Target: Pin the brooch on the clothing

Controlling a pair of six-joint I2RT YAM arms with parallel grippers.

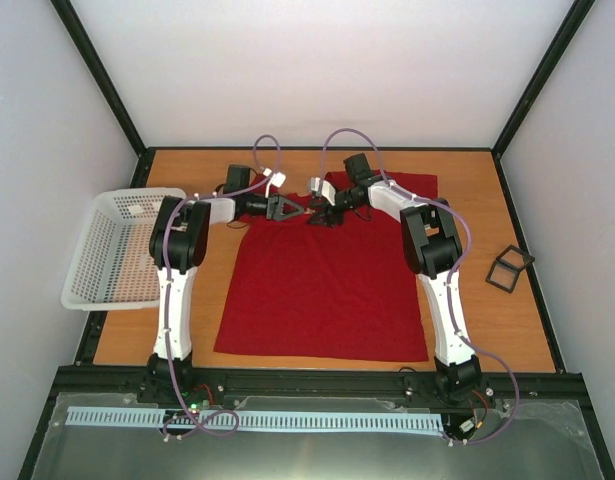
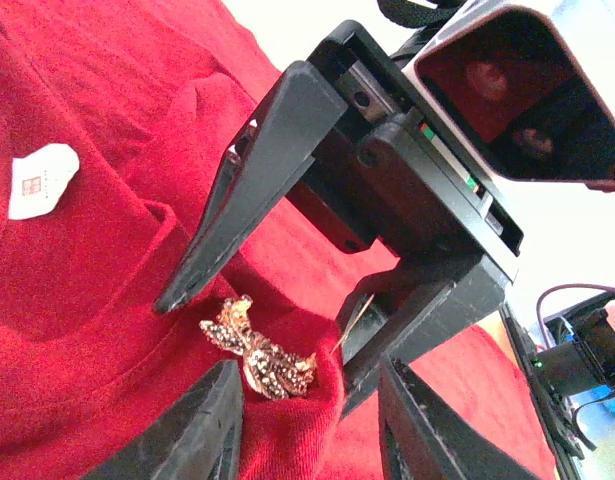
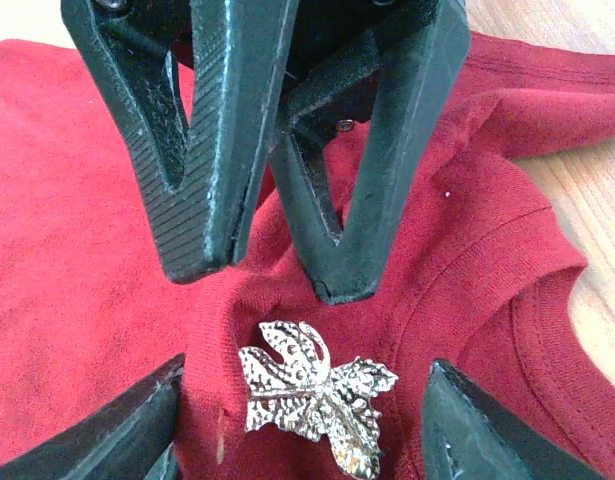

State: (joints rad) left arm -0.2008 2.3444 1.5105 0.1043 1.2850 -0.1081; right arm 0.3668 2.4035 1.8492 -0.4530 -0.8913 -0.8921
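The brooch point(image 3: 315, 400) shows its leafy face in both wrist views, its thin pin sticking out against the red T-shirt point(image 1: 322, 290) in the left one, and from above it is a small pale speck between the tips of the left gripper point(image 1: 295, 207) and right gripper point(image 1: 317, 217).

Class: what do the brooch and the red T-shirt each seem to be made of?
Brooch: likely metal, shiny pale gold, with glinting embossed leaf texture. T-shirt: soft knit cloth, probably cotton, matte; it wrinkles and shows stitched collar ribbing.
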